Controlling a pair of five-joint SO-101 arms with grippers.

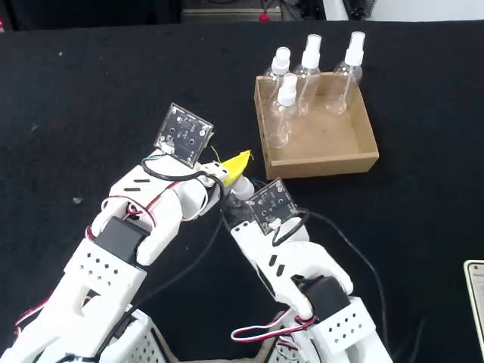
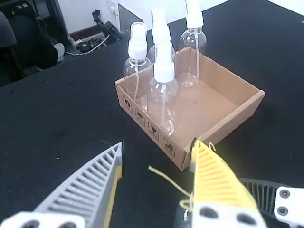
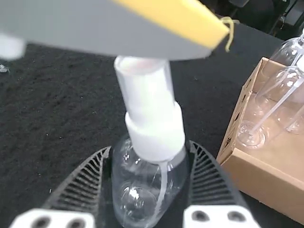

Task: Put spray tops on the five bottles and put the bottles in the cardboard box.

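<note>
High view: four bottles point(image 1: 283, 113) with spray tops standing inside the cardboard box point(image 1: 355, 160), grouped toward its far wall and left side. Fifth bottle point(image 3: 147, 190) outside the box, just off its near left corner, clamped round the body by the right pincer point(image 3: 149, 152), jaws snug against it. Spray top point(image 3: 152, 118) seated on its neck; how tightly, cannot tell. Left pincer point(image 2: 157, 144) spread wide, holding nothing, poised over that top. Judged nearly finished: left to do, setting this last bottle in the box.
</note>
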